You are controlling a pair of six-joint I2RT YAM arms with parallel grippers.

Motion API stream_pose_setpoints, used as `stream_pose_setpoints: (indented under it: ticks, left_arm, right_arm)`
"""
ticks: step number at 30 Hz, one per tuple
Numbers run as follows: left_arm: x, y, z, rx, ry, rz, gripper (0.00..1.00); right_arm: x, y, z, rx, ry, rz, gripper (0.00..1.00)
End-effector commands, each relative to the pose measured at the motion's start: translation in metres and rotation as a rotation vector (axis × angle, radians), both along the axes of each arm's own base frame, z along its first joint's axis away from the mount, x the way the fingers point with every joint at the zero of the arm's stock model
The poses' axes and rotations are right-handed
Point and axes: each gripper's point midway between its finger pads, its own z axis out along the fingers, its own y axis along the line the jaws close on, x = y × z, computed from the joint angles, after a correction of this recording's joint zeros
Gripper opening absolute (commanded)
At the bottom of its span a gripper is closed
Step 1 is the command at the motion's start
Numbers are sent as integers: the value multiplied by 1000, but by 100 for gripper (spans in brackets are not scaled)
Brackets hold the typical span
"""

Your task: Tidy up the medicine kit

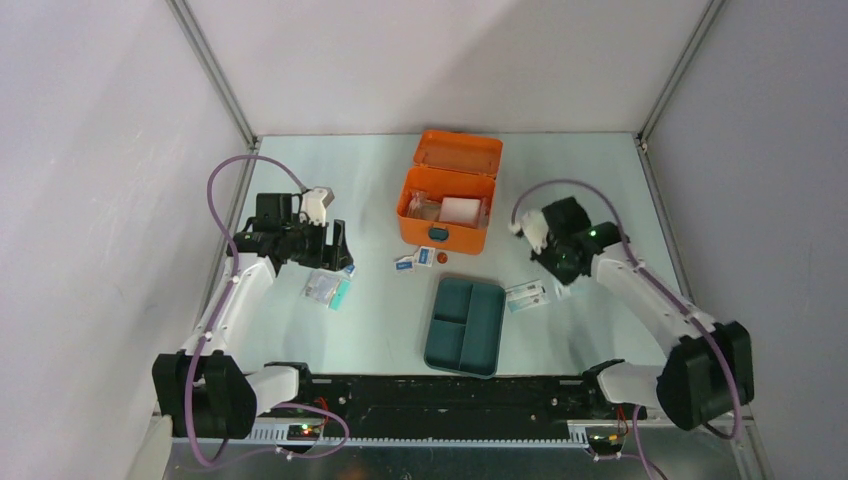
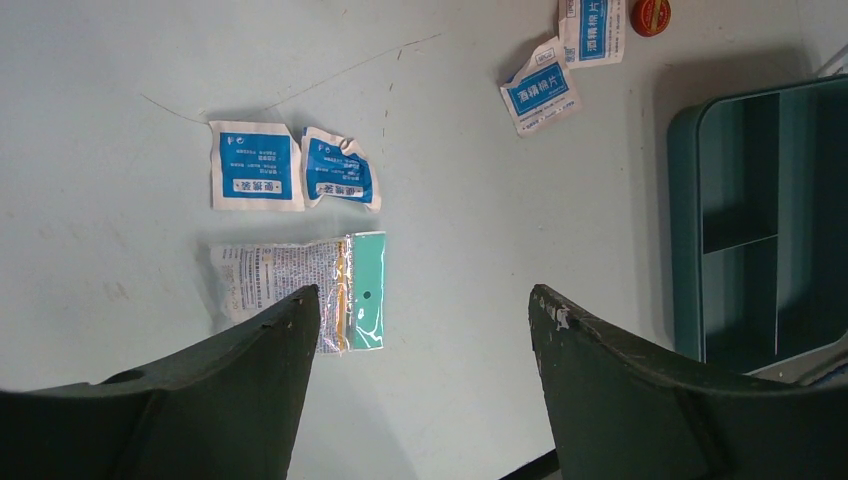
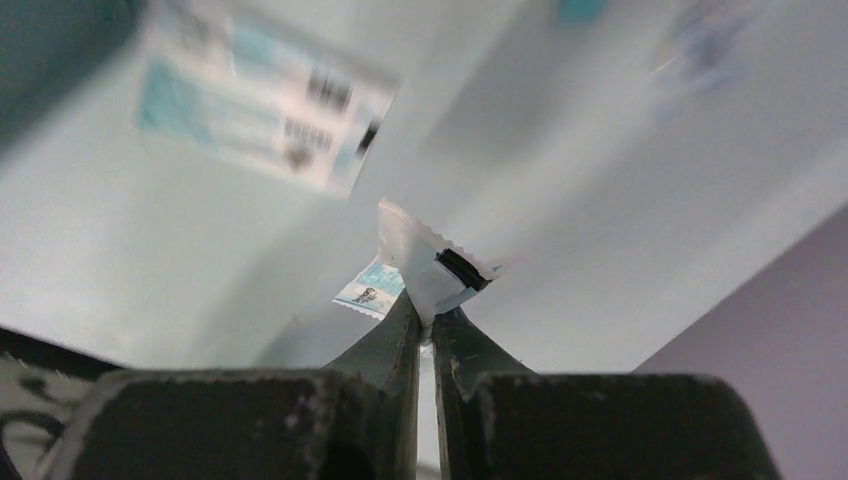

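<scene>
Both arms have white link segments joined by bulky black joint housings, and each carries a white block mounted near its black wrist. A lilac cable loops from each wrist down to the base. A small green light glows on the right arm (image 1: 592, 233). The fingers (image 2: 270, 400) are dark, curved and scuffed pale along their edges.

Bare table (image 1: 385, 320) between packets (image 1: 328, 288) and tray (image 1: 465, 325)
</scene>
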Motion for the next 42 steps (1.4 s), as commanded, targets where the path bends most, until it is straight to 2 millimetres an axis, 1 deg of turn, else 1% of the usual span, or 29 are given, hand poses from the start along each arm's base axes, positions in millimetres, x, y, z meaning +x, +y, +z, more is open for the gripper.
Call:
stream_pose_setpoints:
  ticks: [1, 2, 3, 4, 5, 8, 9, 10, 11, 12, 13, 14, 15, 17, 18, 19, 20, 21, 22, 23, 24, 25, 26, 27, 28, 29, 30, 37, 42]
  left_arm:
    - [11, -6, 21, -26, -62, -16, 81]
    - [10, -5, 22, -25, -67, -14, 81]
    - [10, -5, 22, -24, -69, -15, 81]
    - [9, -5, 23, -23, -73, -14, 81]
    - [9, -5, 23, -21, -75, -13, 81]
    - [6, -3, 25, -15, -85, -8, 81]
    - [6, -3, 25, -13, -86, -8, 82]
    - [4, -2, 25, -11, -92, -5, 82]
    - [4, -2, 27, -10, -98, -5, 82]
    - [3, -2, 26, -8, -99, -4, 82]
    - [2, -1, 25, -7, -98, -3, 82]
    - [2, -1, 25, -3, -99, -1, 82]
    - [2, 0, 25, -2, -100, 1, 82]
    - [1, 0, 25, 3, -102, 2, 82]
    - [1, 1, 24, 4, -101, 3, 82]
    - [1, 1, 24, 5, -99, 4, 82]
    - [1, 1, 24, 6, -98, 4, 82]
    - [1, 1, 23, 6, -96, 6, 82]
    - [1, 1, 23, 7, -95, 5, 82]
    - [1, 2, 23, 7, -94, 7, 82]
    - [1, 2, 23, 8, -94, 7, 82]
    - [1, 2, 23, 10, -91, 8, 82]
    - [1, 2, 22, 11, -91, 10, 82]
    - [0, 3, 22, 13, -92, 11, 82]
    - [-1, 3, 22, 16, -92, 11, 82]
    - [-2, 4, 23, 19, -93, 13, 82]
    - [-2, 4, 22, 21, -94, 12, 82]
    - [-5, 7, 19, 36, -86, 16, 82]
    - [-3, 7, 16, 34, -74, 17, 82]
  right_arm:
    - [57, 43, 96, 192, -325, 107, 10]
    - [69, 51, 113, 212, -370, 116, 11]
    - [76, 57, 116, 218, -378, 129, 11]
    - [89, 65, 133, 244, -437, 137, 11]
    - [96, 74, 136, 266, -448, 151, 11]
    - [124, 106, 161, 357, -539, 198, 12]
    - [131, 115, 160, 372, -535, 197, 12]
    - [140, 126, 176, 406, -576, 205, 12]
    - [147, 134, 169, 428, -550, 185, 12]
    - [154, 146, 185, 478, -571, 195, 12]
    - [160, 155, 178, 512, -537, 166, 12]
    - [166, 166, 195, 567, -551, 170, 12]
    - [173, 179, 200, 625, -532, 154, 12]
    - [184, 196, 204, 699, -494, 125, 12]
    - [190, 205, 191, 720, -444, 90, 12]
    - [193, 213, 203, 760, -437, 94, 13]
    - [200, 221, 187, 775, -381, 54, 13]
    - [204, 228, 192, 801, -365, 48, 13]
    - [210, 235, 175, 814, -309, 6, 13]
    - [213, 242, 177, 838, -287, 3, 13]
    - [219, 249, 157, 846, -227, -35, 13]
    - [221, 256, 159, 870, -210, -32, 14]
    - [225, 262, 140, 871, -161, -70, 13]
    - [228, 267, 141, 884, -151, -74, 14]
    - [231, 272, 123, 879, -112, -101, 14]
    - [233, 277, 122, 889, -104, -101, 14]
    - [236, 281, 108, 885, -72, -123, 15]
    - [238, 310, 78, 912, 18, -147, 16]
    - [229, 325, 59, 911, 77, -152, 16]
